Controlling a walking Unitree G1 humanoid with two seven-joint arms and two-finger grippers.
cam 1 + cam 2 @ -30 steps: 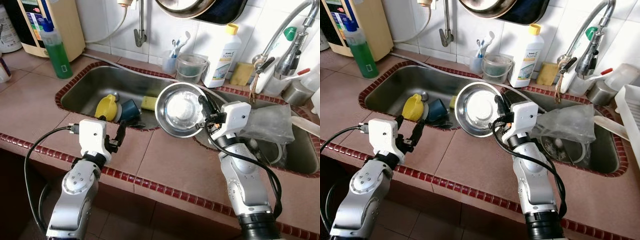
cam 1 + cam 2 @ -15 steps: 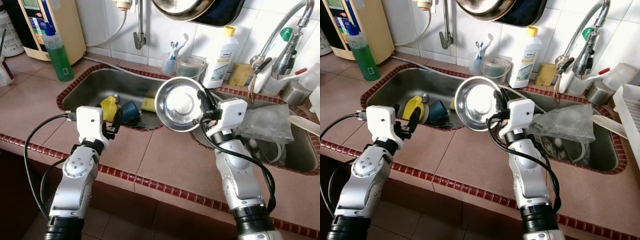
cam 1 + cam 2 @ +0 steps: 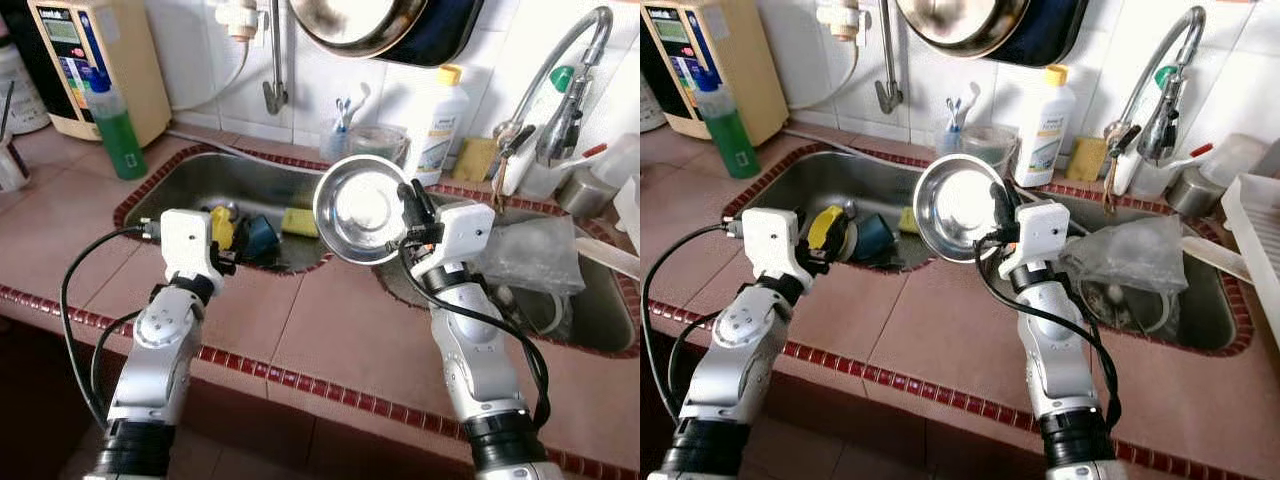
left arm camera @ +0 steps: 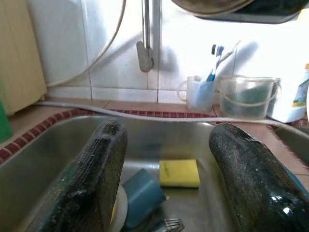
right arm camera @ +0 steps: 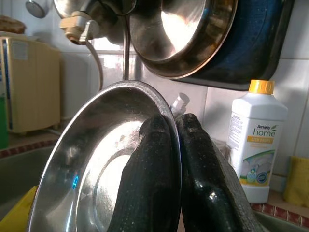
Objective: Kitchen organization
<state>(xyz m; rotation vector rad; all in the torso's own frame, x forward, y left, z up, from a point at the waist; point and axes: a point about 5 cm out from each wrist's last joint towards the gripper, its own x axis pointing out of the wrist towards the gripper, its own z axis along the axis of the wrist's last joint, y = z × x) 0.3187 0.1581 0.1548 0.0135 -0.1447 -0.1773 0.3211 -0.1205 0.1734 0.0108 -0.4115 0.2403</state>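
Observation:
My right gripper point(image 3: 417, 206) is shut on the rim of a round steel bowl point(image 3: 360, 208). It holds the bowl tilted on edge above the divider between the two sink basins. In the right wrist view both fingers point(image 5: 154, 169) pinch the bowl's rim point(image 5: 120, 87). My left gripper point(image 3: 224, 262) stands open at the near edge of the left sink point(image 3: 170, 185), holding nothing. Seen between its fingers point(image 4: 91, 179), a blue cup point(image 4: 141, 197), a yellow sponge point(image 4: 179, 173) and a yellow cup point(image 3: 221, 225) lie in that basin.
A crumpled clear plastic bag point(image 3: 535, 255) lies over the right basin below the faucet point(image 3: 560, 70). A white detergent bottle point(image 3: 441, 125), a clear tub point(image 3: 378, 143) and a green soap bottle point(image 3: 116, 130) stand along the back. Pans point(image 3: 380, 20) hang on the wall. A white dish rack point(image 3: 1255, 230) stands at the right.
My left arm has reached forward from the tiled counter to the left sink's edge. The right gripper has kept hold of the bowl and raised it slightly. The view has shifted.

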